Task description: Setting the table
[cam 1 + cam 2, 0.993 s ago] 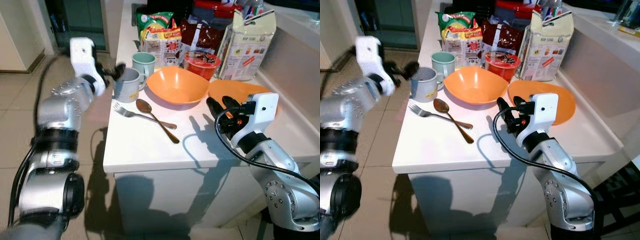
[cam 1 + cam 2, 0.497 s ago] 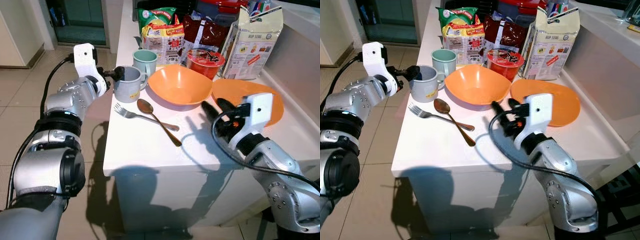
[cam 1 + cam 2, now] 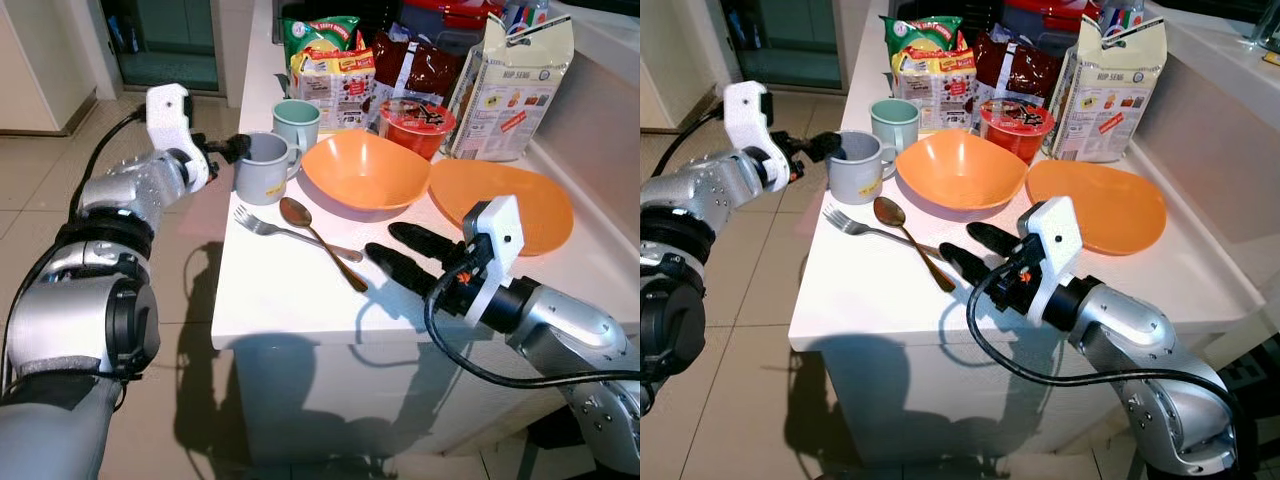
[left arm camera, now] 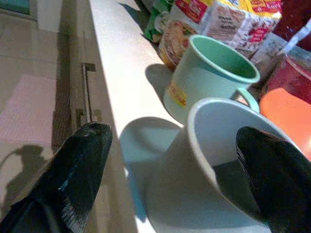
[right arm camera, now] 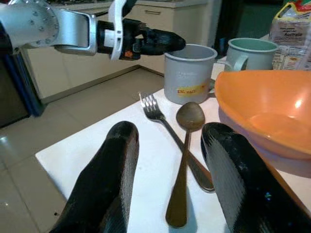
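The white worktop [image 3: 290, 300] carries everything. At its far end stand food packets [image 3: 325, 75] and a carton [image 3: 510, 85], with a red tub [image 3: 416, 122] in front of them. An orange plate [image 3: 515, 200] lies at the right side, and an orange bowl [image 3: 365, 175] lies just beside it, toward the middle. Left of the bowl stands a grey mug [image 3: 263, 168], and a green mug [image 3: 296, 122] stands just behind it, nearly touching.

The left end effector [image 4: 170, 165] is at the grey mug, with its fingers spread: one finger [image 4: 272, 179] is inside the mug, over its rim, and the other is outside, beyond the edge of the worktop.

The right end effector [image 3: 400, 255] is low over the worktop, in front of the bowl, also with fingers spread. It points at the spoon [image 5: 184, 160] and the fork [image 5: 163, 124], which lie crossed between the grey mug and the end effector. The spoon's handle end is below and just ahead of the two fingers, not touched by them.
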Robot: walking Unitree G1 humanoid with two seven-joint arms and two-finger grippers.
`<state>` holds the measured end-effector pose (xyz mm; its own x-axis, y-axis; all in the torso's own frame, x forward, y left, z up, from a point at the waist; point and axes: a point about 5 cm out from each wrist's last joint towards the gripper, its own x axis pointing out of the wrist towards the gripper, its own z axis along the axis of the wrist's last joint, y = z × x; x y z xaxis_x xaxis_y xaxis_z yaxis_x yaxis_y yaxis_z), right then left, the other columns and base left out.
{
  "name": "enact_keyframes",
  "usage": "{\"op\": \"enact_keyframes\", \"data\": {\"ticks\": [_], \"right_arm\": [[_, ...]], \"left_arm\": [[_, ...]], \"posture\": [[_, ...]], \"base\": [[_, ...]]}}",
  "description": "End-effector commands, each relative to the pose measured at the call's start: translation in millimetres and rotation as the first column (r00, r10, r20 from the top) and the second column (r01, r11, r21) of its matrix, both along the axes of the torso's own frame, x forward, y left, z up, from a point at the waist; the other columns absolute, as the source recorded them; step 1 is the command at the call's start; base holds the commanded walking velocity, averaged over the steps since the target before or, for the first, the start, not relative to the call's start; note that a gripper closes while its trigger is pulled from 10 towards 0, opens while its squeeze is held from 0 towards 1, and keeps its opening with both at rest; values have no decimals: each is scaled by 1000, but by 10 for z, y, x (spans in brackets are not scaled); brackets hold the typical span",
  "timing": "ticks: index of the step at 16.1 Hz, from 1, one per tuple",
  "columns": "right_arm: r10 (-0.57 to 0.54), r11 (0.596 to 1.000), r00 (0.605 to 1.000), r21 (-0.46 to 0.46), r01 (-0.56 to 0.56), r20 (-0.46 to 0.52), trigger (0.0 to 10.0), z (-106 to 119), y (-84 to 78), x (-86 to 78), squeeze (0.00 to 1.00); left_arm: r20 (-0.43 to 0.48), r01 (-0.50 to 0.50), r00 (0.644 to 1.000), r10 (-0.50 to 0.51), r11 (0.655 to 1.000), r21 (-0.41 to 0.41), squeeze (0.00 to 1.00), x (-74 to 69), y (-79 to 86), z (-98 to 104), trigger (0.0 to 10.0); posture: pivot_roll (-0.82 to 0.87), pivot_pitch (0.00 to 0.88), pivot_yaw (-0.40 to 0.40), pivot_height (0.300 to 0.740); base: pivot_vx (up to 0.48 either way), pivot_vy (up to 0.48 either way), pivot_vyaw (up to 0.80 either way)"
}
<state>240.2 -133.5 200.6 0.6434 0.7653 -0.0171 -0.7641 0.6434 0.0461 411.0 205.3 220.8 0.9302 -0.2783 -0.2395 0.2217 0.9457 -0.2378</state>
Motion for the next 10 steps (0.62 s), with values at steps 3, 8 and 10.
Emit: {"op": "enact_keyframes", "data": {"ticks": [3, 8, 10], "right_arm": [[53, 998, 998, -23, -53, -19, 10000, -13, 19, -64, 0], [72, 997, 997, -36, -72, -23, 10000, -21, 7, -84, 0], [74, 996, 997, -41, -75, -24, 10000, -27, 4, -83, 0]], "left_arm": [[-58, 40, 998, -37, 998, 41, 0, -2, -68, -59, 10000], [-80, 94, 993, -88, 992, 78, 0, -12, -67, -33, 10000], [-83, 119, 990, -111, 988, 98, 0, -22, -40, -19, 10000]], "posture": [[-19, 0, -79, 740], [-19, 0, -77, 740], [-15, 0, -79, 740]], "base": [[0, 0, 0], [0, 0, 0], [0, 0, 0]]}}
